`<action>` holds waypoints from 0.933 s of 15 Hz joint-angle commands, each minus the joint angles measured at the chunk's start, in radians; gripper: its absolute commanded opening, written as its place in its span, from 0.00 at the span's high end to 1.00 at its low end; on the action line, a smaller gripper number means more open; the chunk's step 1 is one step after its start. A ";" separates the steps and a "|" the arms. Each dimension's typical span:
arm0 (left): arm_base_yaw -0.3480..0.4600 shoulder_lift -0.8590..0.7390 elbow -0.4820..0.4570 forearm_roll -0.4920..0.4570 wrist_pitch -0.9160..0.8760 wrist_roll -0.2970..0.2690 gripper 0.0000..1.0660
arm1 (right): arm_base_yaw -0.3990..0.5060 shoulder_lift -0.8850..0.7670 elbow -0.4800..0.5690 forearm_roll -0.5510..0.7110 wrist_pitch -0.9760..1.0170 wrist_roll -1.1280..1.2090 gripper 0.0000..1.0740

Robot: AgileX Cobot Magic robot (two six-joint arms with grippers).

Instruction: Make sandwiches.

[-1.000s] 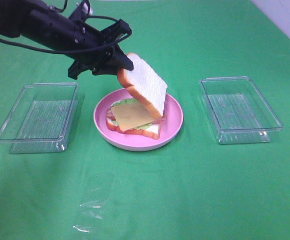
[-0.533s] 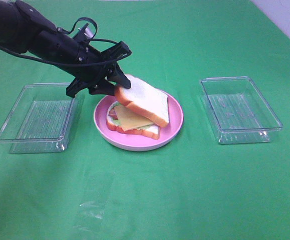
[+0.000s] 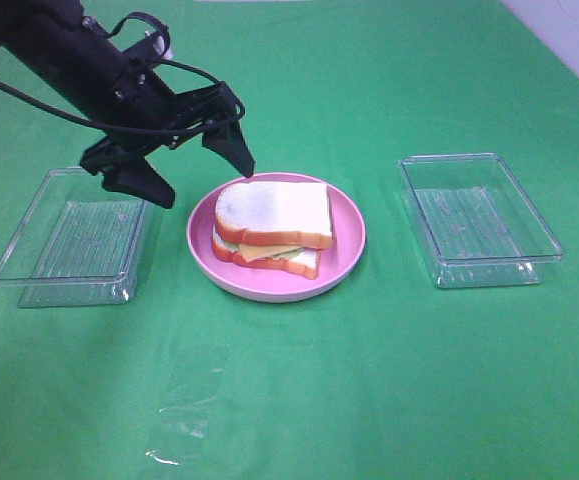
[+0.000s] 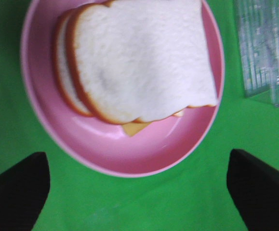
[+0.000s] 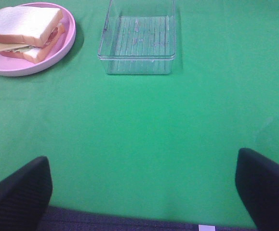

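The sandwich [image 3: 271, 225] lies stacked on the round pink plate [image 3: 347, 245] in the middle of the green table: a white top slice with orange-brown crust, yellow cheese and green lettuce peeking out, a bottom slice beneath. It also shows in the left wrist view [image 4: 139, 57] and the right wrist view [image 5: 23, 31]. My left gripper [image 3: 201, 178] hovers open and empty just left of and above the plate, jaws spread wide, apart from the bread. My right gripper [image 5: 141, 185] is open and empty over bare cloth, out of the exterior view.
A clear plastic tray [image 3: 77, 235] stands left of the plate under the left arm. Another clear tray [image 3: 479, 218] stands to the right, also in the right wrist view [image 5: 138, 41]. A wrinkled clear film [image 3: 184, 425] lies on the front of the cloth.
The left gripper lowered the top bread slice onto the stack, let go of it, opened wide and drew back up and to the left. The slice now lies flat.
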State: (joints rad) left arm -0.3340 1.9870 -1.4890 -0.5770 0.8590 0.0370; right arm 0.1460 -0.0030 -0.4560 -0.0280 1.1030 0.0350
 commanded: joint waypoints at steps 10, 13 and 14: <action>-0.001 -0.839 0.413 0.650 0.312 -0.317 0.14 | -0.006 -0.033 0.001 0.002 -0.004 -0.007 0.08; -0.001 -1.149 0.628 0.651 0.282 -0.324 0.14 | -0.006 -0.033 0.001 0.002 -0.004 -0.007 0.08; -0.001 -1.269 0.713 0.655 0.274 -0.324 0.14 | -0.006 -0.033 0.001 0.002 -0.004 -0.007 0.08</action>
State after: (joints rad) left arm -0.3340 0.7320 -0.7900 0.0710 1.1460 -0.2780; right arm 0.1460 -0.0030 -0.4560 -0.0280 1.1030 0.0350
